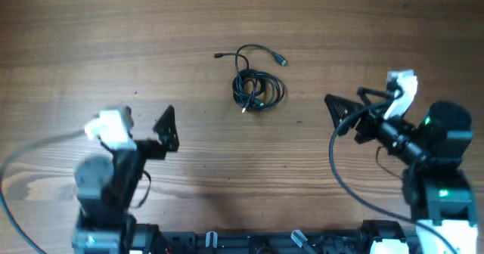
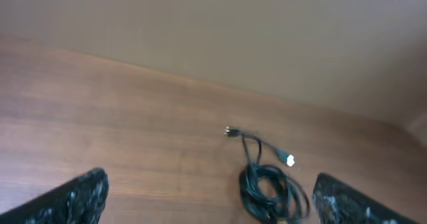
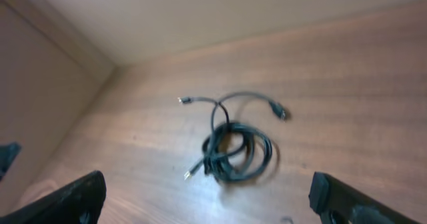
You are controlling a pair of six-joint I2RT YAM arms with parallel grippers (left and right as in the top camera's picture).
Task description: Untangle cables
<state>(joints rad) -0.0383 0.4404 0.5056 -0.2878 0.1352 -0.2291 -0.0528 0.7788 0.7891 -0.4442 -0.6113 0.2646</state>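
- Since neither arm touches anything, I judge that the task is at its very first step, the approach.
- Nearest, the left end effector (image 2: 210, 177) hangs above the worktop (image 1: 113, 42) with its fingers (image 2: 80, 197) spread wide and nothing between them. The right end effector (image 3: 208, 177) is also wide apart and empty. The fingers look dark, matte and a little rough.
- Further out, about midway between the arms and well apart from both, lie the cables (image 1: 257, 88): thin black cord, wound in a flat round coil of several overlapping turns.
- A short end with a pale tip (image 1: 244, 110) points to the near side, and two ends with small plugs (image 1: 281, 60) curve away on the far side.
- The next move probably calls for one end effector to hold the coil and the other to pinch a free plug end. The cord is limp and lies flat, so the fingers must come down almost to the wood.
- The worktop is smooth brown wood with long grain, and behind it is a plain pale wall (image 2: 267, 24).
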